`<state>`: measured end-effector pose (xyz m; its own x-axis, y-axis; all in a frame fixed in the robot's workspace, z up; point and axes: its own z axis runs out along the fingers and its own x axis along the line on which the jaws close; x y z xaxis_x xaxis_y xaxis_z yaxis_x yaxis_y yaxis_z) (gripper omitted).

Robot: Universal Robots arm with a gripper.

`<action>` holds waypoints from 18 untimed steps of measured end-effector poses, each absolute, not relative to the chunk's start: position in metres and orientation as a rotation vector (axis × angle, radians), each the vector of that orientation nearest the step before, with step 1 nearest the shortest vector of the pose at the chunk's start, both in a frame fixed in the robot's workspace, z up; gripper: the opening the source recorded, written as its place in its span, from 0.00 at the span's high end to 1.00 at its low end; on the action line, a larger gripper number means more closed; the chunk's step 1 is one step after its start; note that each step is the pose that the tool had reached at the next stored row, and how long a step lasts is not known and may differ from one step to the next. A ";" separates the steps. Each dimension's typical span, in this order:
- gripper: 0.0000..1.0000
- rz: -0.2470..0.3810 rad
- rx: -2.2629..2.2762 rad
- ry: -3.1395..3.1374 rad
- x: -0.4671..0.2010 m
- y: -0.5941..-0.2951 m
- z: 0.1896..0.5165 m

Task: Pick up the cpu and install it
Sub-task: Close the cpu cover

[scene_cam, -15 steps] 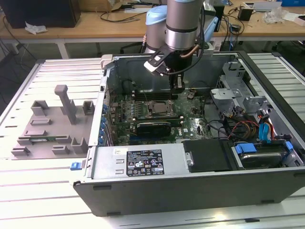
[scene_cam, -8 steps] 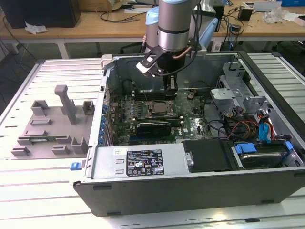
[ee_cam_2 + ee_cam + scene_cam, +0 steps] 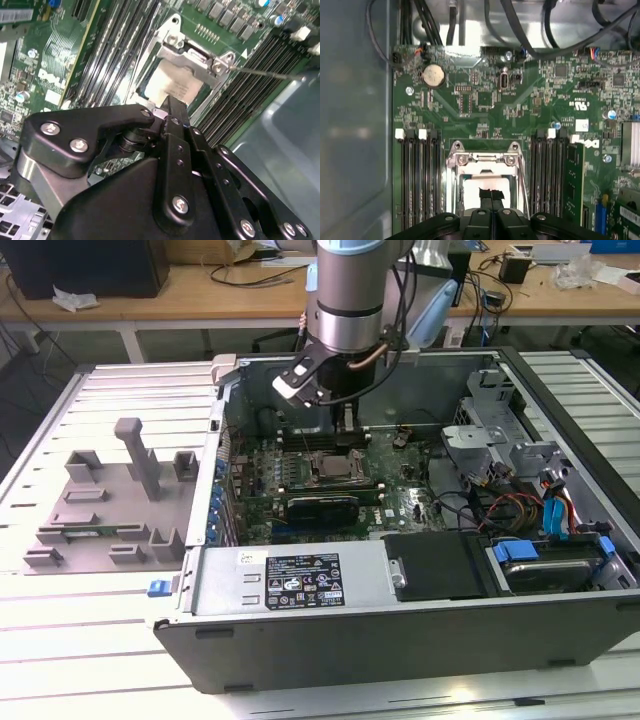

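Note:
The cpu [image 3: 470,192] [image 3: 172,85] is a silvery square plate lying flat inside the metal-framed socket [image 3: 482,159] [image 3: 220,65] on the green motherboard [image 3: 400,495]. My gripper [image 3: 491,194] [image 3: 168,105] hangs straight above it, its two black fingers pressed together with nothing visible between them. Their tips hide part of the plate; I cannot tell if they touch it. In the exterior view the gripper [image 3: 345,423] reaches down into the open computer case just above the socket [image 3: 335,468].
Memory slots [image 3: 417,175] flank the socket on both sides. A long black expansion card [image 3: 320,508] lies just in front of it. Cables and drive bays [image 3: 520,500] crowd the case's right side. A grey fixture plate [image 3: 110,500] sits outside at the exterior view's left.

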<state>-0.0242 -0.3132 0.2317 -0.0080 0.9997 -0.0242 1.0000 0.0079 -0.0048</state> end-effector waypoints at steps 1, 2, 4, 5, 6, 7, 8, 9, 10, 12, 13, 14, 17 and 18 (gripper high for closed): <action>0.89 -0.032 2.203 2.221 -0.026 -0.313 0.231; 0.89 -0.032 2.203 2.220 -0.029 -0.313 0.231; 0.89 -0.032 2.203 2.220 -0.030 -0.313 0.231; 0.89 -0.032 2.203 2.221 -0.030 -0.313 0.231; 0.89 -0.032 2.203 2.221 -0.030 -0.313 0.230; 0.89 -0.032 2.203 2.221 -0.030 -0.313 0.231; 0.89 -0.032 2.201 2.222 -0.030 -0.313 0.230; 0.89 -0.032 2.189 2.234 -0.030 -0.313 0.230; 0.89 -0.032 2.176 2.246 -0.030 -0.313 0.230; 0.89 -0.031 2.143 2.277 -0.030 -0.313 0.230; 0.89 -0.031 2.126 2.293 -0.030 -0.313 0.230; 0.89 -0.031 2.088 2.327 -0.030 -0.313 0.230; 0.89 -0.029 1.952 2.441 -0.030 -0.313 0.230; 0.89 -0.029 1.900 2.481 -0.030 -0.313 0.230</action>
